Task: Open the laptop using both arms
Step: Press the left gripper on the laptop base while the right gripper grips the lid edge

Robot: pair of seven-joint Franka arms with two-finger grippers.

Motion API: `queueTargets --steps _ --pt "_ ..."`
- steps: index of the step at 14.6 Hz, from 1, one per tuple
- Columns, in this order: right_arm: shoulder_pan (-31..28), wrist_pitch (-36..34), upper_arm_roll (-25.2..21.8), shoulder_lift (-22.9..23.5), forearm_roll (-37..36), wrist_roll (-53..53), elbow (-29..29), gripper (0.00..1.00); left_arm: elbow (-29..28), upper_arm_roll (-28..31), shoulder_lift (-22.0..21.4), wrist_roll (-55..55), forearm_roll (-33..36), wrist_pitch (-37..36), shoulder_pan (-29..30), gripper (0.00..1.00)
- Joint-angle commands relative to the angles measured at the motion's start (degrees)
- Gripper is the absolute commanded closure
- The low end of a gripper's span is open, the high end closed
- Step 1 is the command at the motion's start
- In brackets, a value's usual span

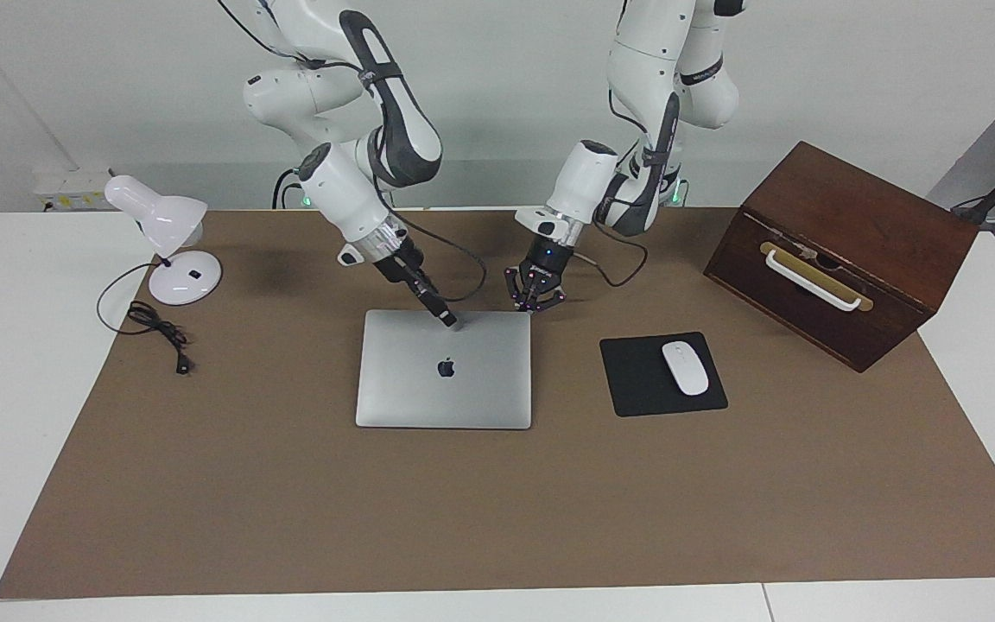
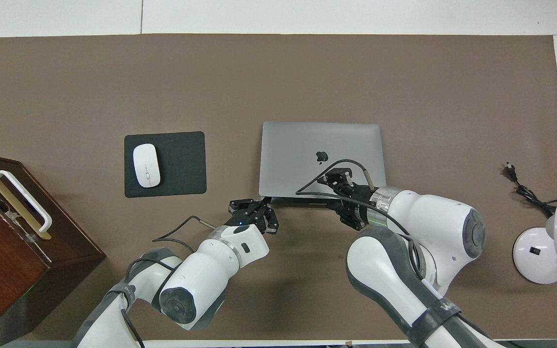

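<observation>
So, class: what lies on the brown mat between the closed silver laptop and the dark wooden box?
A black mouse pad carrying a white mouse, between silver laptop and wooden box; both views show it.

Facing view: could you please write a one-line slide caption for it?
Both tools, left shut, right partly open, meet the closed laptop at its robot-side edge.

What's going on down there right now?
Right pincer partly open, tip on laptop lid's robot-side edge. Left pincer shut at its corner. Laptop closed. Nothing blocking.

A white oval mouse [image 1: 685, 367] lies on a black rectangular mouse pad [image 1: 636, 380]; a dark wooden box [image 1: 860, 225] and a white desk lamp [image 1: 171, 242], apparently unplugged, sit apart.
</observation>
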Motion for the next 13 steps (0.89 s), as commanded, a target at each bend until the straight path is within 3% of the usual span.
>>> queueTargets --steps 1,13 --pt "0.29 1.40 -0.10 0.14 1.86 -2.75 -0.54 0.27 2.46 -0.01 2.95 0.79 -0.73 1.24 0.36 1.00" --pt "0.20 1.58 -0.18 1.72 7.57 -10.13 0.16 0.27 4.31 0.08 5.86 3.43 0.23 1.24 2.03 1.00"
